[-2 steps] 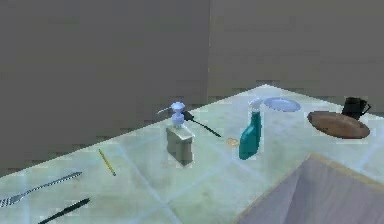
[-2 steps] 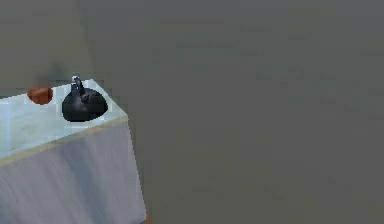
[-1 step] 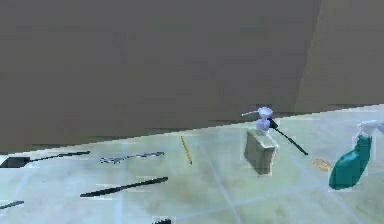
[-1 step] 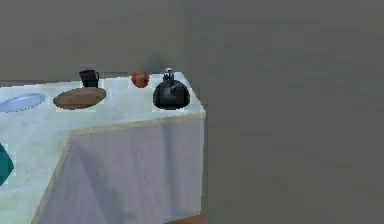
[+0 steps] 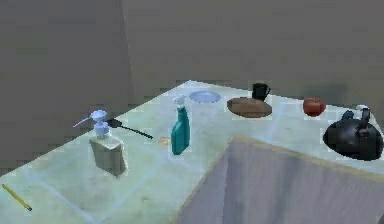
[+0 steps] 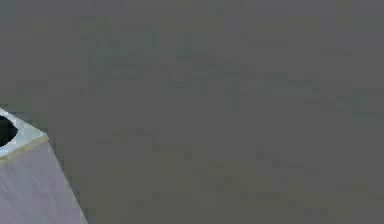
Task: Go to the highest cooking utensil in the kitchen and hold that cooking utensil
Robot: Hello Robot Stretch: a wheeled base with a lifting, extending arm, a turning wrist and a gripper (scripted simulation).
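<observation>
Approach stage here: table (image 5: 60,176) ahead with a black kettle (image 5: 352,138) and a thin dark-handled utensil (image 5: 133,129), next I gotta turn my arm side toward it, fingers' state I can't tell.

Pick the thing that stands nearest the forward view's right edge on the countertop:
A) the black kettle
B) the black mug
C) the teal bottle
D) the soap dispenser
A: the black kettle sits at the right end of the countertop, beyond the black mug, the teal bottle and the soap dispenser.
</observation>
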